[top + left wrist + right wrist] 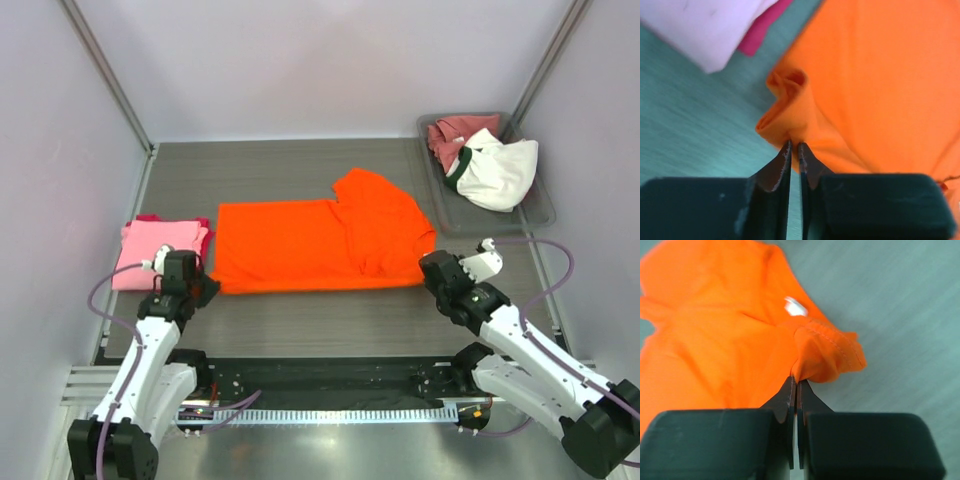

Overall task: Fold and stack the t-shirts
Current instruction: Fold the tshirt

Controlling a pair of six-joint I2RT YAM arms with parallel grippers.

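The bright orange t-shirt [320, 240] lies spread across the middle of the table, one sleeve pointing to the back. My left gripper [205, 289] is at its near left corner, where a bunched fold of orange cloth [790, 107] is pinched at the tips of the left gripper [794, 144], jaws almost together. My right gripper [432, 263] is at the near right corner. In the right wrist view the right gripper [796, 379] is shut on a hemmed fold of the orange t-shirt [830, 355]. A folded light pink t-shirt [155, 245] lies on a magenta one [762, 30] at the left.
A grey tray [545, 215] at the back right holds a crumpled rose-red t-shirt [455, 130] and a white t-shirt with a dark green collar [500, 170]. Walls close in the table on the left, right and back.
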